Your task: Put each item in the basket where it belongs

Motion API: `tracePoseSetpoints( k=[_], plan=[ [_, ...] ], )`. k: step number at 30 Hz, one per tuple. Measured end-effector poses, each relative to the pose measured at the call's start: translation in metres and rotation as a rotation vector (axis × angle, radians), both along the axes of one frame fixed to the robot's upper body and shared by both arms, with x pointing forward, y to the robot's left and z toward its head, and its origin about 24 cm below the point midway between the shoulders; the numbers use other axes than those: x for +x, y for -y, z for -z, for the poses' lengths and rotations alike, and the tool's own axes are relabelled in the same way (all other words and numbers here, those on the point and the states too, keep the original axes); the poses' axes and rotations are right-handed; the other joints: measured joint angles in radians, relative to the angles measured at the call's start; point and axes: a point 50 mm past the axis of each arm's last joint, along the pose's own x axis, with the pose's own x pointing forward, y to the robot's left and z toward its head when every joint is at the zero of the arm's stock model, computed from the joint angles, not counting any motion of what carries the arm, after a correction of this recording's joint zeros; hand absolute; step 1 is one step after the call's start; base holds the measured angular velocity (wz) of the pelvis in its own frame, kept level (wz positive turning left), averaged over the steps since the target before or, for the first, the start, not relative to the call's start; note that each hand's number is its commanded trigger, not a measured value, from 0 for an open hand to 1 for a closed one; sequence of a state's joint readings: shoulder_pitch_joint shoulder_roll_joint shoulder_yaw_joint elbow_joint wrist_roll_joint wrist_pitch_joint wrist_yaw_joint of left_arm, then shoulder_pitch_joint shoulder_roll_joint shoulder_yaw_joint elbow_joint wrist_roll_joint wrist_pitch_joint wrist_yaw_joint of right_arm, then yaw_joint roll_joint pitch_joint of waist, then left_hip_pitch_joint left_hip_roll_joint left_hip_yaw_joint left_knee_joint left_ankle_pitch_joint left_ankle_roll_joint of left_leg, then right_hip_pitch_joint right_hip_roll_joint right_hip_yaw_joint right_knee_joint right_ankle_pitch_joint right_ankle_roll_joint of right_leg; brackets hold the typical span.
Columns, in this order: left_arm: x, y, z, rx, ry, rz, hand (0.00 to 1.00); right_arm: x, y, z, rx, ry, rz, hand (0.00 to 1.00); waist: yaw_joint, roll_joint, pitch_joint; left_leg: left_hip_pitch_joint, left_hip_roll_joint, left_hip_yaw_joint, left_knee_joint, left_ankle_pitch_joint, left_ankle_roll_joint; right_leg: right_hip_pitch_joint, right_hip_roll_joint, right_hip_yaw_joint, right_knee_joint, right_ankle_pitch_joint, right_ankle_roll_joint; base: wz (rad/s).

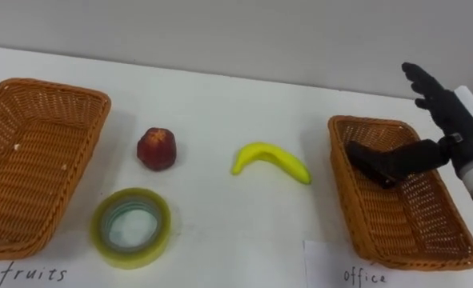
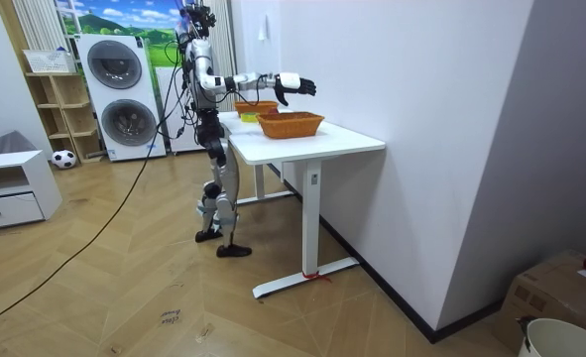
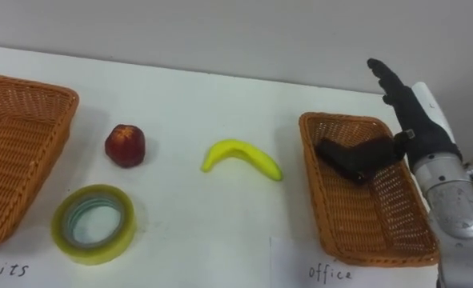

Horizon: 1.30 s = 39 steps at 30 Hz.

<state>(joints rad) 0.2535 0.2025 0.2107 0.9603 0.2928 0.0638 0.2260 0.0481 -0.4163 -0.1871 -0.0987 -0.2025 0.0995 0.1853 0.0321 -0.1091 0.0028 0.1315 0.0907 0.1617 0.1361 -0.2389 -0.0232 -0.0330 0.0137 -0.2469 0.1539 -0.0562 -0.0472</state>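
Since your right hand (image 1: 448, 108) hangs spread open over the office basket (image 1: 416, 228) with the black item (image 1: 370, 166) lying inside, that's one sorted. You've got the tape roll (image 1: 130, 226), apple (image 1: 158, 149) and banana (image 1: 272, 160) left on the bench (image 1: 220, 96), and the fruit basket (image 1: 12, 160) has no fruit yet.

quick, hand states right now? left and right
Left hand: cannot be told.
Right hand: open, fingers straight, over the office basket; a dark item lies in the basket.
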Motion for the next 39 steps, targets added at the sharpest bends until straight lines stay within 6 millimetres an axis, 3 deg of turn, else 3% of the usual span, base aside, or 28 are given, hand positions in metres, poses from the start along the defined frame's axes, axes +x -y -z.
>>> tracePoseSetpoints(
  k=[18, 24, 30, 32, 39],
  plan=[
    [0.002, 0.0, 0.0, -0.004, 0.009, -0.008, 0.0, 0.0, -0.001, 0.001, 0.0, -0.025, -0.027, 0.0, -0.001, 0.002, -0.0016, 0.0, -0.001, 0.0, 0.001, 0.0, 0.0, 0.0, -0.001, 0.0, 0.0, -0.002, 0.002, 0.0],
    [0.003, 0.002, 0.001, -0.012, 0.006, 0.003, 0.0, 0.0, -0.003, -0.001, 0.083, -0.006, -0.041, 0.0, -0.001, 0.001, -0.0012, 0.002, -0.001, -0.001, 0.0, 0.0, 0.0, 0.0, -0.002, 0.0, 0.006, -0.008, 0.002, 0.0],
    [0.003, 0.003, 0.001, -0.014, 0.004, 0.009, 0.0, 0.006, -0.015, -0.023, 0.156, 0.102, -0.095, 0.0, 0.001, 0.003, 0.0005, 0.006, -0.002, -0.009, 0.003, 0.0, 0.0, 0.0, -0.006, -0.005, 0.022, -0.02, 0.003, 0.04],
    [0.003, 0.004, 0.002, -0.017, -0.002, 0.018, 0.0, 0.012, -0.017, -0.03, 0.211, 0.139, -0.111, 0.0, 0.0, 0.006, 0.0048, 0.015, -0.002, -0.01, 0.007, 0.0, 0.0, 0.014, -0.007, -0.005, 0.019, -0.022, 0.005, 0.08],
    [0.002, 0.004, 0.001, -0.015, -0.012, 0.018, 0.0, 0.024, -0.026, -0.049, 0.263, 0.219, -0.152, 0.0, 0.022, 0.007, 0.003, 0.013, -0.002, -0.014, -0.001, -0.001, 0.001, 0.015, -0.007, -0.016, 0.018, -0.024, 0.007, 0.04]
  ],
)
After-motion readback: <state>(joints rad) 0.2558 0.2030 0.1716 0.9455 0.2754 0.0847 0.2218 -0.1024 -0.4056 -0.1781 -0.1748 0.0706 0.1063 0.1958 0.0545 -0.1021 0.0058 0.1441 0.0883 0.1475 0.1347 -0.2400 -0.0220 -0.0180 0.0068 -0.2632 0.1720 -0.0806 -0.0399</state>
